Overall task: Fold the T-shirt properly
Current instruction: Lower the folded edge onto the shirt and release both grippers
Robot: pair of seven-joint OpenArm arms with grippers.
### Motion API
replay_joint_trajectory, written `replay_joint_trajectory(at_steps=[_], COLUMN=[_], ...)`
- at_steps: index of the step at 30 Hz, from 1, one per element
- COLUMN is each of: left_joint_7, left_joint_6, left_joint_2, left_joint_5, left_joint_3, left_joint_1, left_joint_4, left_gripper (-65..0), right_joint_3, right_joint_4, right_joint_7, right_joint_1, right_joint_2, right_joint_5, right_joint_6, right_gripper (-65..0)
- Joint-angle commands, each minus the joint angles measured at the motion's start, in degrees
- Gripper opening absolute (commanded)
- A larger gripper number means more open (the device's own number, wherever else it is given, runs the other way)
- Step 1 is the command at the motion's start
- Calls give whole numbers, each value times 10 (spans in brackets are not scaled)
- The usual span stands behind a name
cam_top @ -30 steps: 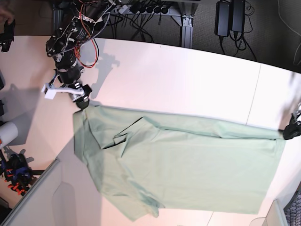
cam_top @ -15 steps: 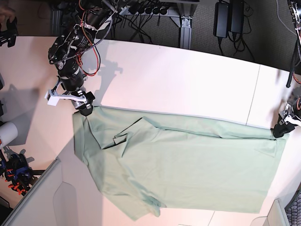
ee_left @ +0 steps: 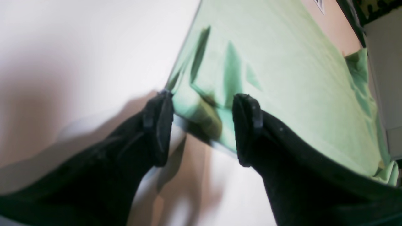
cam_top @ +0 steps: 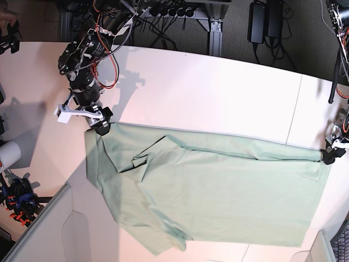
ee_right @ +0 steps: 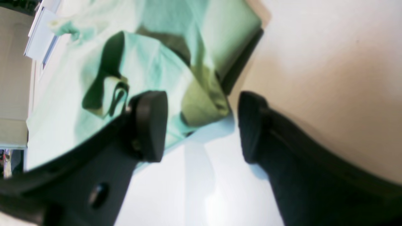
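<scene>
Both grippers have shifted slightly at the T-shirt's [cam_top: 212,185] far corners since a second ago.
Left gripper [ee_left: 202,127] and right gripper [ee_right: 201,124] stand with jaws wide apart, each straddling a cloth corner, nothing clamped; shirt lies spread flat on the white table [cam_top: 218,93].

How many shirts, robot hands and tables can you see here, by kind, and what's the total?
Shirts: 1, the pale green shirt, spread flat.
Robot hands: 2, the left hand and the right hand, each open at a far corner of the shirt.
Tables: 1, the white table.
Total: 4
</scene>
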State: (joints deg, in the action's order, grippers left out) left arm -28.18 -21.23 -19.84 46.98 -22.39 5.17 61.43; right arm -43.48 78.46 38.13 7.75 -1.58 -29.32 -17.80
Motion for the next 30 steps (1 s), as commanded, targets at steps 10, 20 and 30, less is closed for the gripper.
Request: replay_joint_trajectory(at_steps=[10, 20, 30], left_joint_7=[-7, 5, -12], left_joint_6=[9, -11, -109], left_joint_2=[-1, -2, -12], left_joint_5=[-28, -89, -56], left_joint_3=[59, 59, 59], left_joint_1=[23, 23, 23], left_joint_4=[4, 4, 4], left_gripper=[-316, -650, -650], right_joint_3=[8, 42, 41], right_joint_4=[7, 7, 7], right_joint_7=[-17, -28, -18], right_joint_1=[26, 51, 47], right_joint_2=[2, -5, 0], right_joint_5=[-7, 41, 63], right_joint_6=[-4, -4, -4], right_gripper=[-295, -638, -650])
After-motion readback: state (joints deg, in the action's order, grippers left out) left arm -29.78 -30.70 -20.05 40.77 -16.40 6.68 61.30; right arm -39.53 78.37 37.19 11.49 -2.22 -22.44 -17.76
